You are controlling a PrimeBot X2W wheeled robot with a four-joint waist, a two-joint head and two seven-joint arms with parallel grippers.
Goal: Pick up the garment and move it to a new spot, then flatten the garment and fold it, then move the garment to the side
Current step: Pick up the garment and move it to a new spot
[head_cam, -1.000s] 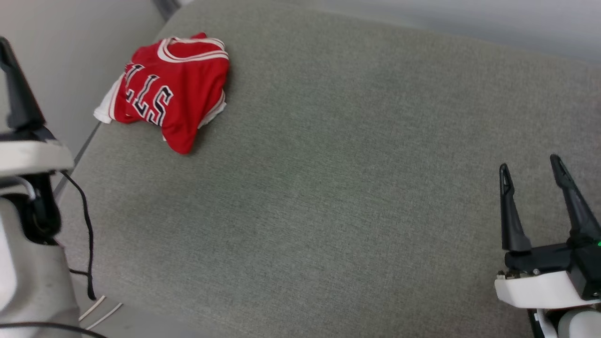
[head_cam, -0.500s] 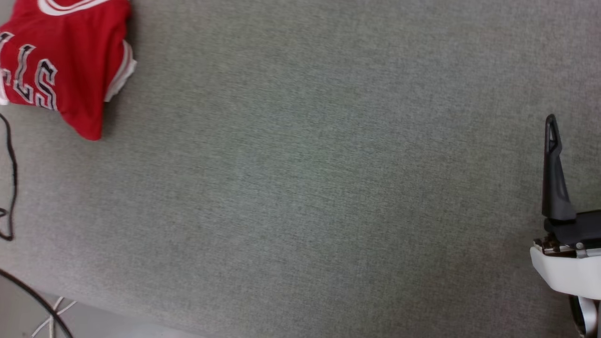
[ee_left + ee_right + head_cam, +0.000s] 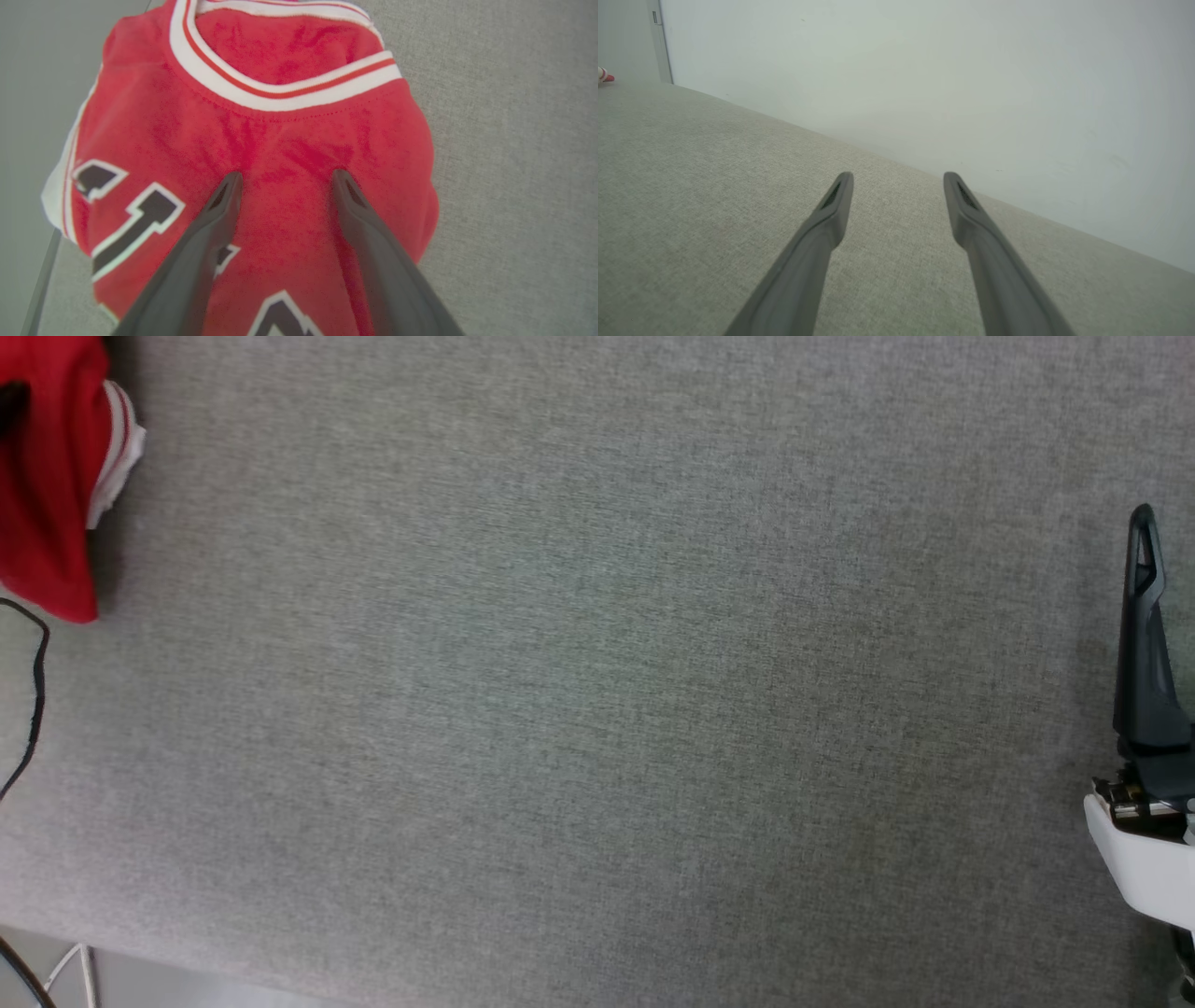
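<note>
Garment, red, black white-edged letters, unreadable

- Jersey: black, white-edged letters at the lower left of the left wrist view. One looks like an "L".
- The others are cut off at the frame edge or hidden behind the left gripper, so no whole word can be read.

You get bright, even, diffuse light. The garment casts a soft shadow rightward; your wrist views are slightly blurred.
</note>
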